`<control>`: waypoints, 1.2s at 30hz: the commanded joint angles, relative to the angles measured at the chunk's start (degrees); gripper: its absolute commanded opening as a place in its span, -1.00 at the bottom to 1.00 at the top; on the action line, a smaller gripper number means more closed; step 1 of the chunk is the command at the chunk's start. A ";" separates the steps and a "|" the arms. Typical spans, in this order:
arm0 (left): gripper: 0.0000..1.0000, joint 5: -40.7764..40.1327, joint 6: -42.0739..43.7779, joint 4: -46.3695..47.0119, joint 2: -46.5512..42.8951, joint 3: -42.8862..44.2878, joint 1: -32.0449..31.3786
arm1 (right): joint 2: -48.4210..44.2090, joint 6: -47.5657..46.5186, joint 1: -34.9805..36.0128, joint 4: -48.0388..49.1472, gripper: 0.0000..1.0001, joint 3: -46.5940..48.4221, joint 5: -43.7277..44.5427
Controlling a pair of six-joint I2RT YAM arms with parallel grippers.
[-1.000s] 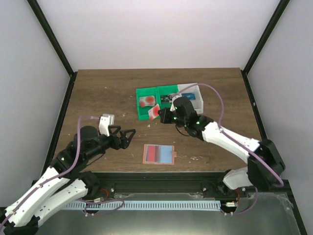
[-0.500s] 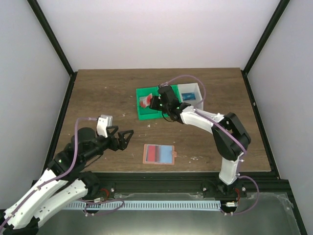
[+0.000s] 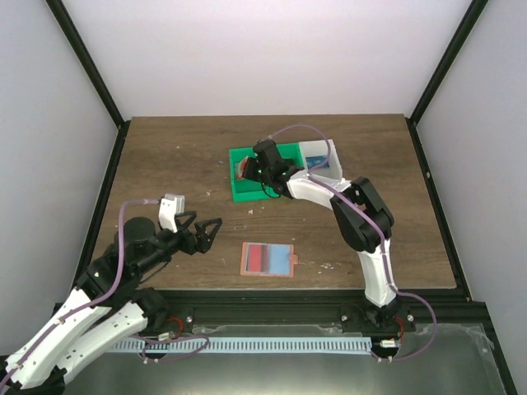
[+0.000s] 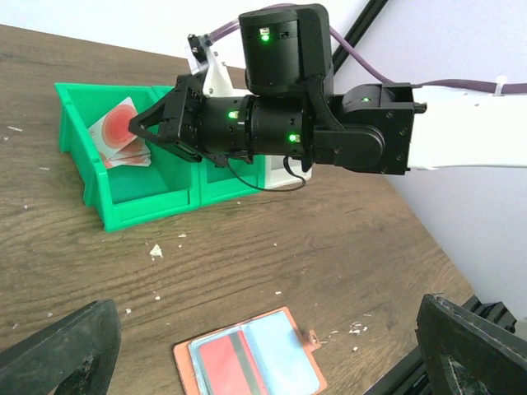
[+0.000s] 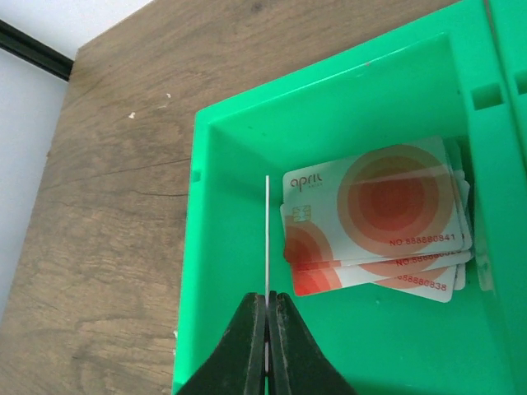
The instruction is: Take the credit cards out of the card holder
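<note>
The green bin (image 5: 235, 181) stood toward the far side of the table (image 3: 165, 156). The right gripper (image 5: 267, 300) hung over the bin's left compartment, its jaws pinched tight on one credit card (image 5: 268, 239). That card stood on edge and showed only as a thin white line in the wrist view. In the same compartment, just to the right of that card, a loose stack of credit cards (image 5: 379, 214) lay flat, pale with red-orange circles. A white bin (image 3: 325, 160) stood touching the green bin's right side.

The card holder (image 3: 268, 259) lay open and flat on the table, on the near side of the green bin and well apart from it. It showed a red panel and a blue-grey one inside.

The left gripper (image 3: 207, 219) was near and to the left of the green bin, jaws spread wide and holding nothing.
</note>
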 commanded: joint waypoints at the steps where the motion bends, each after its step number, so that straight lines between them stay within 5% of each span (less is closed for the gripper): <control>1: 1.00 -0.34 0.81 -0.09 -0.21 -0.57 -0.24 | 2.00 0.60 -0.72 -1.99 -0.98 4.10 0.85; 24: 1.00 -1.84 0.24 -0.70 0.35 -0.44 -0.51 | 3.30 -1.03 -2.22 -8.35 -0.57 8.19 0.28; 36: 1.00 -1.78 0.22 -0.88 3.20 -0.39 -0.51 | -0.78 -6.46 -2.55 -13.39 -0.19 11.13 2.56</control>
